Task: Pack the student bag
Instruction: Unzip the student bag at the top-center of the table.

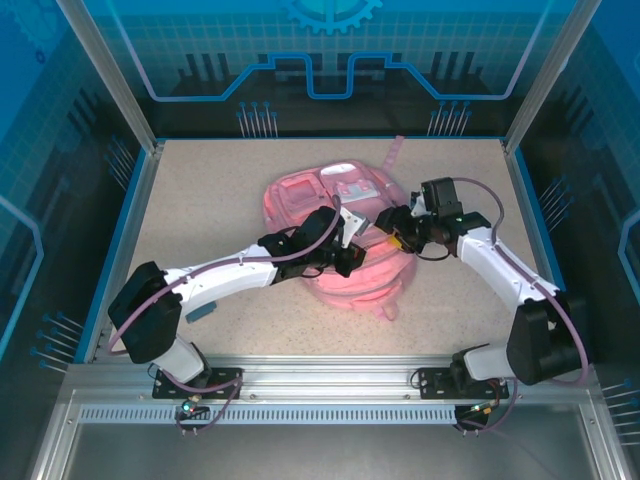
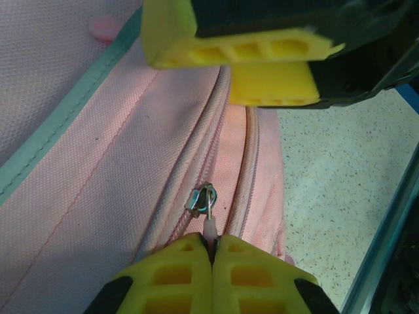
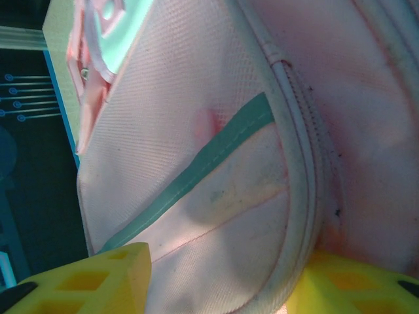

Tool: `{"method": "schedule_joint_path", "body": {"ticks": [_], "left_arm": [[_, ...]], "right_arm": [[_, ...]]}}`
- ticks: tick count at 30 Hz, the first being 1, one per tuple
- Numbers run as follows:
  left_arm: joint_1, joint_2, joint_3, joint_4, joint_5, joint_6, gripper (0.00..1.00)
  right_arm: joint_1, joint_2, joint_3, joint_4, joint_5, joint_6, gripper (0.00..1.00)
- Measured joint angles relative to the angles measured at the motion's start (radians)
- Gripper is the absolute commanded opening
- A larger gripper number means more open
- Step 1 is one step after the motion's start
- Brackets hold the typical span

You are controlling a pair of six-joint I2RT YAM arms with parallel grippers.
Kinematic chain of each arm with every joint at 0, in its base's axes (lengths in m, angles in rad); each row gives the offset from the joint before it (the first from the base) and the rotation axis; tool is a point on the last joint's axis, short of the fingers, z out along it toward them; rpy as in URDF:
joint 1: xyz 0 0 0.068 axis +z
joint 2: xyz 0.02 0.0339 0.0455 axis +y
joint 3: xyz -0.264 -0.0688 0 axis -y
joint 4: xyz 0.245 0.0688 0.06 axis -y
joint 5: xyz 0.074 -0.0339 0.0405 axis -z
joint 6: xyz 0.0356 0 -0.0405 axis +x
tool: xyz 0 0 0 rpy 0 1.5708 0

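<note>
Backpack [image 1: 300, 200]: soft pink woven fabric with teal piping and ribbed zips, lying mid-bench [image 1: 220, 200] on a speckled surface. My left tool [image 2: 213, 242], reaching in from the near left, is pinched closed on the pink zip tab [image 2: 209, 227]. My right tool [image 3: 222, 258] straddles a padded panel; I cannot tell whether it grips.

I'm looking into a robot lab cell: aluminium posts [image 1: 105, 75] are framing a speckled table [image 1: 200, 200], blue panels [image 1: 330, 50] printed with gear and circuit graphics are walling it in, and the left arm [image 1: 220, 275] and right arm [image 1: 500, 265] are sitting bolted to a slotted rail [image 1: 320, 378].
</note>
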Motion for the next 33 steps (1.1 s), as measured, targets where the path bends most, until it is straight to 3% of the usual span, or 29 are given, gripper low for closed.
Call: {"method": "schedule_joint_path", "body": {"ticks": [2, 8, 10, 18, 26, 33], "left_arm": [[0.001, 0.0, 0.0, -0.008, -0.002, 0.0, 0.0], [0.003, 0.0, 0.0, -0.014, -0.009, 0.0, 0.0], [0.002, 0.0, 0.0, -0.026, -0.014, 0.001, 0.0], [0.027, -0.095, -0.029, -0.107, -0.05, 0.019, 0.0], [0.169, -0.277, -0.171, -0.108, 0.051, 0.007, 0.0], [0.278, -0.315, -0.217, -0.13, 0.082, 0.008, 0.0]], "right_arm": [[0.0, 0.016, 0.0, 0.004, -0.012, 0.011, 0.48], [-0.006, 0.019, -0.001, 0.001, 0.007, 0.012, 0.14], [-0.006, 0.019, -0.001, -0.002, 0.017, 0.01, 0.09], [-0.01, -0.017, 0.004, -0.008, 0.033, -0.024, 0.04], [-0.01, -0.016, 0.024, -0.013, 0.023, -0.044, 0.03], [-0.014, -0.006, 0.024, -0.013, 0.059, -0.047, 0.03]]}}
